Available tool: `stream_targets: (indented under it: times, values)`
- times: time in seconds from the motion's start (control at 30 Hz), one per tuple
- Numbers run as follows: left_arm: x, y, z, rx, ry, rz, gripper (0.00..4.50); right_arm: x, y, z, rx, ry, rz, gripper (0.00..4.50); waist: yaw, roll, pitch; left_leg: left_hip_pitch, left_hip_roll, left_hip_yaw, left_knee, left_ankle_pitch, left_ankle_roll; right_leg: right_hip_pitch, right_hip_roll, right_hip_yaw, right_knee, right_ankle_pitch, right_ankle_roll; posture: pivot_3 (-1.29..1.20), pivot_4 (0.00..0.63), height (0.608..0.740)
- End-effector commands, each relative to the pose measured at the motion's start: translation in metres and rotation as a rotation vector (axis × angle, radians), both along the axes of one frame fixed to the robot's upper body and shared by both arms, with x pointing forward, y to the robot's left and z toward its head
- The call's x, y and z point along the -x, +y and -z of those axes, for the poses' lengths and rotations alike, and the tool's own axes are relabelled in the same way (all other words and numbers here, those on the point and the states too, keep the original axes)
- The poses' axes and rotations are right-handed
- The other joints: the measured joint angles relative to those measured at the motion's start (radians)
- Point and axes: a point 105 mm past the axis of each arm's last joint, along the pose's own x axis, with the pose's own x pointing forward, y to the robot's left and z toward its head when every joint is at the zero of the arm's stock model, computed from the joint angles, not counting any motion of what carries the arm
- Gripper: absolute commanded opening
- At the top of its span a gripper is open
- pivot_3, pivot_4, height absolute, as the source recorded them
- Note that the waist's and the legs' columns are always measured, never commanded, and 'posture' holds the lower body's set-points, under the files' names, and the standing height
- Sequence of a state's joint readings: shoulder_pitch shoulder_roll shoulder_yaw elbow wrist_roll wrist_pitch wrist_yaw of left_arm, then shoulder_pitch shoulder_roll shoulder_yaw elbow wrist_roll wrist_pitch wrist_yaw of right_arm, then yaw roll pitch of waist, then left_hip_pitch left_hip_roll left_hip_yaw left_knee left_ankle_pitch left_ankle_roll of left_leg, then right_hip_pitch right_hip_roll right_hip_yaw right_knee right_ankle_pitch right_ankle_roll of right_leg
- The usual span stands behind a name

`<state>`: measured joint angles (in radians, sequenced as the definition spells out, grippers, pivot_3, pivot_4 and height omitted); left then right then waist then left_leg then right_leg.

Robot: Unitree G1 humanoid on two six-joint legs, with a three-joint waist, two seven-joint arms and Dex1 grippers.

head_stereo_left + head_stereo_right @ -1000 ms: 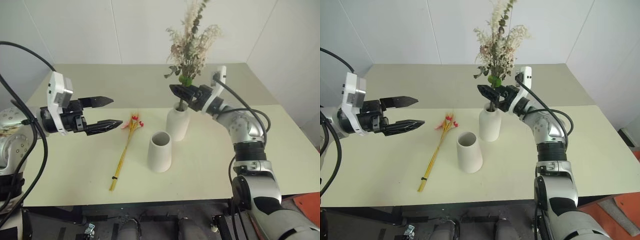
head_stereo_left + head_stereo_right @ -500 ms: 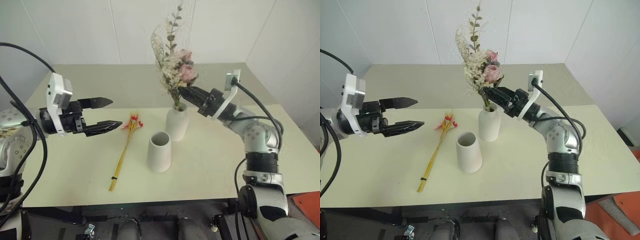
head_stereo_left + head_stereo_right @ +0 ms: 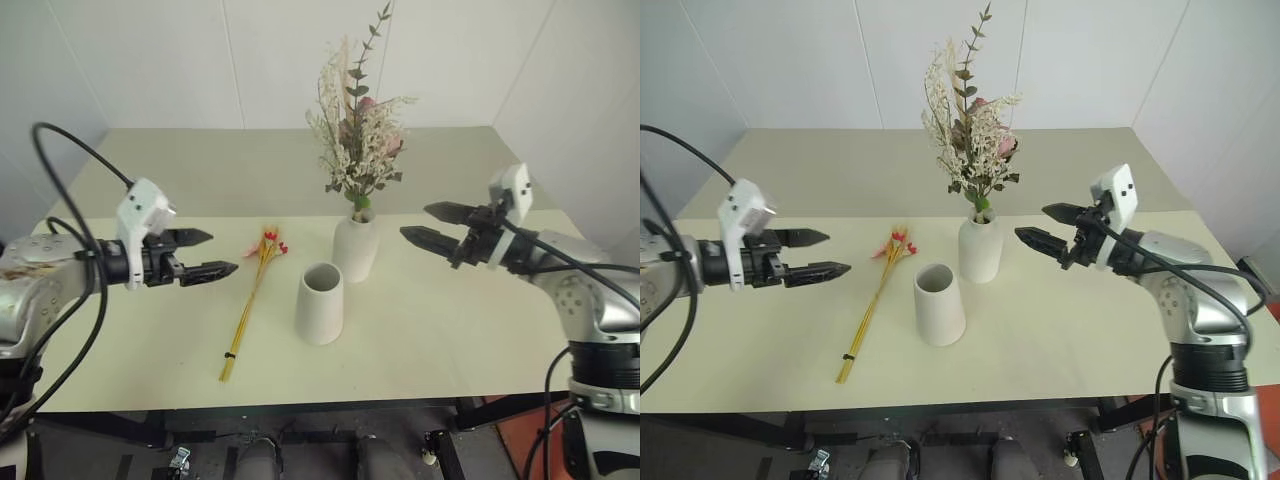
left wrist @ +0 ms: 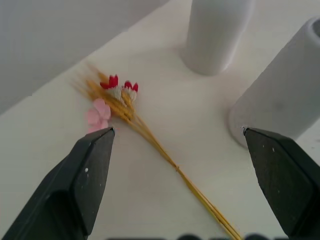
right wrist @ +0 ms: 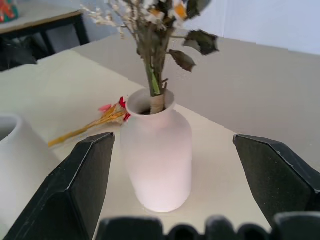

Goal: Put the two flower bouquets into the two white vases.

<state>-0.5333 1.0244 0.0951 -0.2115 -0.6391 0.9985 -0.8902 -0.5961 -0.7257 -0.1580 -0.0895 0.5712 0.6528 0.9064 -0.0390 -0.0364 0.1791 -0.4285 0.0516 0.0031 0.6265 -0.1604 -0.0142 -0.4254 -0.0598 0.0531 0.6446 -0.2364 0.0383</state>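
Dried bunch (image 3: 357, 130) sits in the bottle vase (image 3: 355, 247); both pincers spread, empty. Left pincer (image 3: 203, 253) faces the slim bunch (image 3: 250, 300) at its 3 o'clock, probably lining up a grab.

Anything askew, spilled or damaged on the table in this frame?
Nothing stands out. The bushy bouquet stands upright in the narrow-necked vase, the wide-mouthed vase stands empty, and the slim yellow-stemmed bunch lies flat on the table, not yet placed.

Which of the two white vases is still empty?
The wide-mouthed tapered white vase nearer the table's front; the narrow-necked bottle-shaped vase behind it already holds the bushy dried bouquet.
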Motion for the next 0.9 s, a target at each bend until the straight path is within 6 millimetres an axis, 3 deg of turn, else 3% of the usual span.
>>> stream_targets:
  times: [0.03,0.37,0.47,0.6,0.83,0.9]
  values:
    - [-0.008,-0.008,0.01,-0.052,0.106,-0.066,4.5,0.02,0.002,-0.023,0.064,-0.109,-0.095,4.48,0.0,0.0,0.0,0.0,0.0,0.0,0.0,0.0,0.0,0.0,0.0,0.0,0.0,0.0,0.0,0.0,0.15,0.74]
    - [-0.045,-0.033,0.078,-0.255,0.314,-0.22,4.5,0.059,0.006,-0.044,0.155,-0.184,-0.327,4.48,0.004,-0.001,0.0,-0.001,-0.001,-0.001,0.001,0.0,0.0,0.0,0.0,0.0,0.0,0.0,0.0,0.0,0.15,0.74]
    - [-0.051,-0.037,0.088,-0.304,0.31,-0.239,3.86,0.064,0.004,-0.044,0.182,-0.193,-0.351,4.5,0.011,-0.001,0.0,0.0,-0.001,-0.001,0.001,0.0,0.0,0.001,0.0,0.0,0.0,0.0,0.0,0.0,0.15,0.74]
    - [-0.054,-0.031,0.087,-0.355,0.267,-0.271,2.57,0.065,0.0,-0.046,0.194,-0.196,-0.338,4.5,0.012,-0.001,0.0,0.003,-0.001,0.0,0.001,0.0,0.0,0.003,0.0,0.001,0.001,0.0,0.0,0.0,0.15,0.74]
    - [-0.057,-0.015,0.072,-0.347,0.221,-0.328,0.36,0.064,-0.003,-0.042,0.211,-0.184,-0.339,4.5,0.011,-0.001,0.0,0.003,-0.001,0.0,0.001,0.0,0.0,0.002,0.0,0.001,0.001,0.0,0.0,0.0,0.15,0.74]
    - [-0.059,-0.01,0.064,-0.324,0.2,-0.358,0.01,0.064,-0.004,-0.041,0.215,-0.179,-0.341,4.5,0.013,-0.001,0.001,0.003,-0.001,0.0,0.001,0.0,0.0,0.002,0.0,0.001,0.001,0.0,0.0,0.0,0.15,0.74]
